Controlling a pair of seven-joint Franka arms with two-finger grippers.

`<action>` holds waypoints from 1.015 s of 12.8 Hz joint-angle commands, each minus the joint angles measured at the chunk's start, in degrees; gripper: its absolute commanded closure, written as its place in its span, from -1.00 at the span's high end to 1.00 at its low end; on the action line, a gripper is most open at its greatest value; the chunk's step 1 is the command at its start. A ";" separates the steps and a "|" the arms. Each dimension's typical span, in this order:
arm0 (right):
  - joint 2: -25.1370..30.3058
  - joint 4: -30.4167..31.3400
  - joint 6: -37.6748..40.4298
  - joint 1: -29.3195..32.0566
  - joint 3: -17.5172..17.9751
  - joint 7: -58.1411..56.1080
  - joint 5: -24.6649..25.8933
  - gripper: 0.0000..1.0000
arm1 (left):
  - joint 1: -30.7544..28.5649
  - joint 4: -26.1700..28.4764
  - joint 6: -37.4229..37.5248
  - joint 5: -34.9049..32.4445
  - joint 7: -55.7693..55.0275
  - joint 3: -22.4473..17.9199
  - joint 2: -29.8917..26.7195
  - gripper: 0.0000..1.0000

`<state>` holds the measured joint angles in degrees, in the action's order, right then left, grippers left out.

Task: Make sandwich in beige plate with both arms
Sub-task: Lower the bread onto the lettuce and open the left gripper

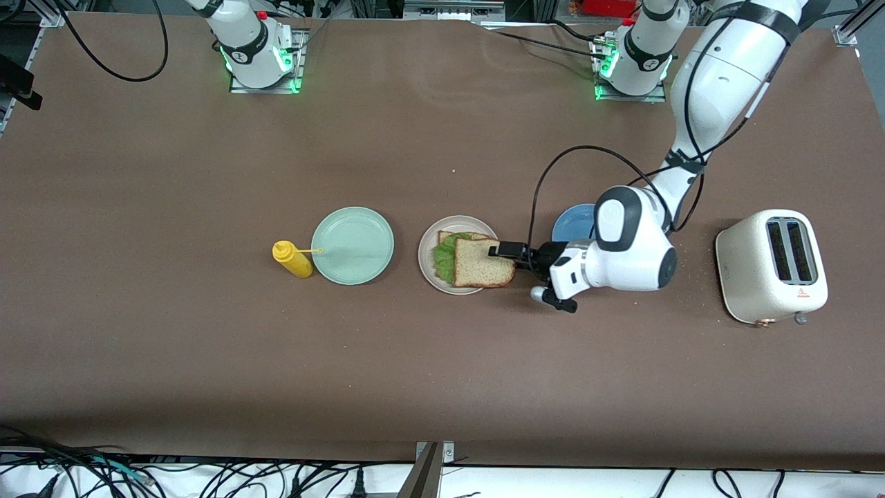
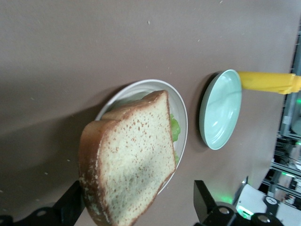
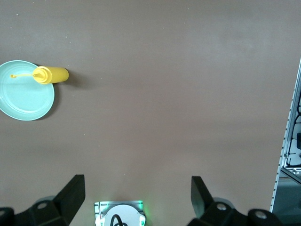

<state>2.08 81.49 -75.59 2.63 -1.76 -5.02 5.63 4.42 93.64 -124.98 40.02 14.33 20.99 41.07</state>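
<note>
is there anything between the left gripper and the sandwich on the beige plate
Nothing visible. The open left gripper is already at the sandwich on the beige plate, one finger beside the top slice's edge. The right gripper waits elsewhere.

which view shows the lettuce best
The front view: the lettuce spreads out from under the top slice. The left wrist view shows only a green sliver; the right wrist view shows none.
</note>
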 commanded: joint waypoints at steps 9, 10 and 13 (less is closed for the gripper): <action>0.03 -0.99 2.99 -0.17 0.45 -0.34 0.97 1.00 | 3.66 1.02 -1.40 -25.41 -21.68 -0.26 -4.07 1.00; 0.11 -0.99 2.99 -0.08 0.45 -0.34 0.97 1.00 | 4.01 1.02 -1.32 -25.60 -22.85 -0.17 -4.24 1.00; 0.11 -0.99 3.08 -0.08 0.45 -0.43 0.97 1.00 | 3.32 0.93 -0.97 -25.61 -22.95 -0.16 -5.21 1.00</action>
<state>2.08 81.49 -73.76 2.62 -1.55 -5.02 5.63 8.32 93.64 -126.56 16.04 -6.98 21.06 38.02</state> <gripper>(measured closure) 0.000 0.000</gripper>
